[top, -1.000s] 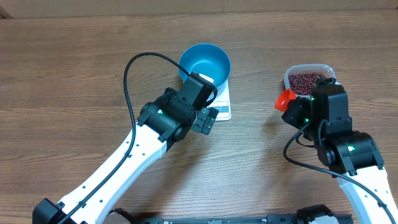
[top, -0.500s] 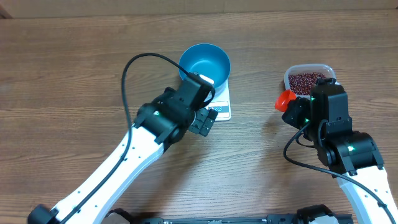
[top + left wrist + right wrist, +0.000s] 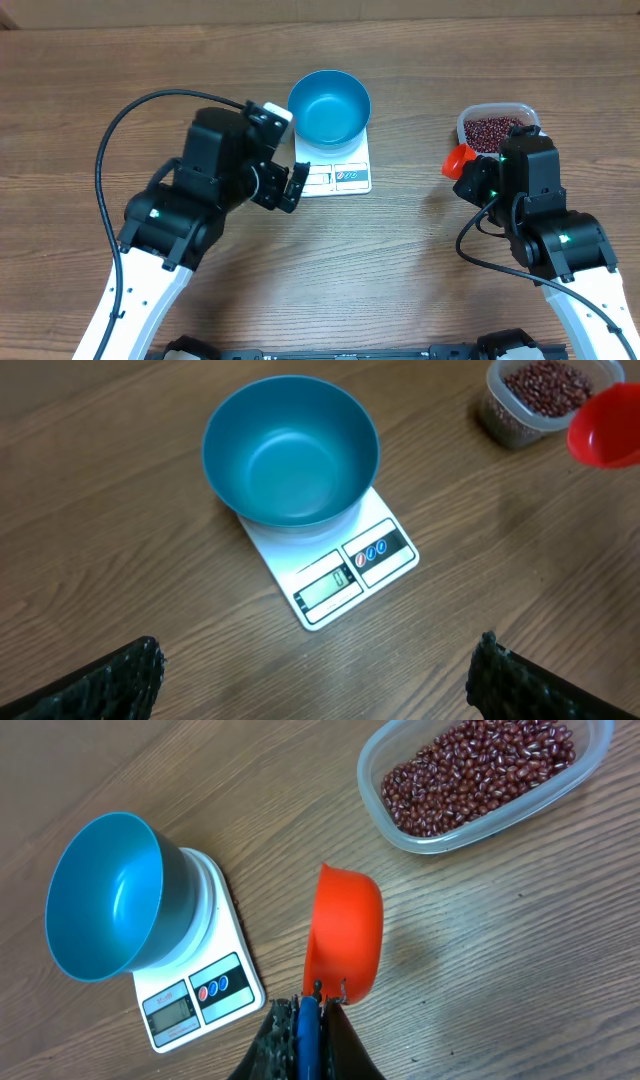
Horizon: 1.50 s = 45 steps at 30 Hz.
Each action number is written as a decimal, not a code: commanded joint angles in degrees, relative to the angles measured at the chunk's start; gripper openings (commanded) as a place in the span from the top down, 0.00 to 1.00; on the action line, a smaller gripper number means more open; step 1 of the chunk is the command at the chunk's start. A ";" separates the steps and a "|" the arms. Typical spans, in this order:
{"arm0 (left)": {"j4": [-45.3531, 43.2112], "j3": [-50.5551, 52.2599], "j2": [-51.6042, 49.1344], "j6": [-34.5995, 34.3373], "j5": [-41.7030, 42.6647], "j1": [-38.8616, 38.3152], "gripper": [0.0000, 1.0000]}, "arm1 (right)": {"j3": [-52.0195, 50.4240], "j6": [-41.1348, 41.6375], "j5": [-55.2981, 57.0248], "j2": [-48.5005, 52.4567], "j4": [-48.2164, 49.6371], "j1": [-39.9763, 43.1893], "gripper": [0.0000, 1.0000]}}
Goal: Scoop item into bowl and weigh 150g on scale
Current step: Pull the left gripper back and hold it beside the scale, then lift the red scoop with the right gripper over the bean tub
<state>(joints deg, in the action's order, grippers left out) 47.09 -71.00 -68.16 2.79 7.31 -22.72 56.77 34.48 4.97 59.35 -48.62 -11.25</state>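
Observation:
The blue bowl [image 3: 329, 105] stands empty on the white scale [image 3: 340, 178] at the table's middle. Dark red-brown beans [image 3: 492, 130] fill a clear tub [image 3: 524, 108] at the right. My right gripper [image 3: 468, 172] hovers left of the tub, shut on the blue handle of a red scoop [image 3: 458, 159]; no beans show in the scoop [image 3: 345, 930]. My left gripper [image 3: 283, 187] hangs open just left of the scale, nothing between its fingers [image 3: 140, 670]. From the left wrist, the bowl [image 3: 290, 455] and scale [image 3: 345, 575] lie ahead.
Bare wooden table surrounds the scale. A black cable [image 3: 130, 130] loops over the left arm. The tub [image 3: 590, 765] lies up and to the right of the scoop in the right wrist view, the bowl [image 3: 105, 895] and scale [image 3: 200, 990] to its left.
My left arm has drawn back to the left, away from the bowl and scale, jaws still open. The right arm and scoop have not moved.

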 commanded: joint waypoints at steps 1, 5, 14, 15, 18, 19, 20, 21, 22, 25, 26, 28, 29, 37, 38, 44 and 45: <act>-0.70 0.76 -0.66 1.75 2.71 -0.24 0.00 | 1.42 -0.26 0.98 -0.72 0.28 0.13 0.96; -0.68 0.76 -1.36 1.49 2.03 -0.22 0.00 | 1.42 -0.26 0.98 -0.74 0.28 0.13 0.96; -1.05 0.79 -2.25 -0.24 -0.28 -0.24 0.00 | 1.42 -0.26 0.98 -0.74 0.31 0.13 0.96; -1.29 0.79 -2.25 -0.28 -0.31 -0.24 0.00 | 1.42 -0.26 0.98 -0.74 0.31 0.13 0.96; -2.03 0.79 -2.25 -2.03 -1.14 -0.24 0.00 | 1.42 -0.24 0.98 -0.74 0.35 0.13 0.96; -2.34 0.79 -2.25 -2.91 -1.95 -0.31 0.00 | 1.42 -0.26 0.96 -0.74 0.42 0.13 0.96; -2.54 0.79 -2.25 -3.61 -2.73 -0.48 0.00 | 1.42 -0.26 0.96 -0.74 0.46 0.13 0.96; -2.62 0.79 -2.25 -4.15 -3.45 -0.68 0.00 | 1.42 -0.26 0.96 -0.74 0.48 0.13 0.96; -2.69 0.79 -2.25 -4.31 -4.13 -1.01 0.00 | 1.42 -0.26 0.96 -0.74 0.48 0.13 0.96; -2.75 0.79 -2.25 -4.33 -5.64 -2.27 0.00 | 1.42 -0.24 0.96 -0.74 0.46 0.13 0.96; -2.78 0.79 -2.25 -4.55 -6.16 -2.82 0.00 | 1.42 -0.24 0.96 -0.74 0.48 0.13 0.96; -2.78 0.79 -2.25 -4.50 -6.84 -3.74 0.00 | 1.42 -0.24 0.96 -0.74 0.48 0.13 0.96; -2.75 0.79 -2.25 -4.52 -7.48 -4.20 0.00 | 1.42 -0.24 0.96 -0.74 0.48 0.13 0.96; -2.73 0.79 -2.27 -4.50 -7.80 -4.55 0.00 | 1.42 -0.26 0.98 -0.74 0.44 0.13 0.96; -2.69 0.79 -2.27 -4.50 -7.80 -4.55 0.00 | 1.42 -0.26 0.98 -0.74 0.44 0.13 0.96; -1.84 0.79 -2.27 -4.50 -7.80 -4.55 0.01 | 1.42 -5.51 1.01 -0.72 0.15 0.13 0.96; -1.86 0.79 -2.27 -4.50 -7.80 -4.55 0.00 | 1.42 -7.50 0.98 -0.72 0.04 0.13 0.96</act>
<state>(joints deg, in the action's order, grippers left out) 45.21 -70.78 -70.22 -1.15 0.34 -27.03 56.77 32.69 4.99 59.35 -48.71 -11.25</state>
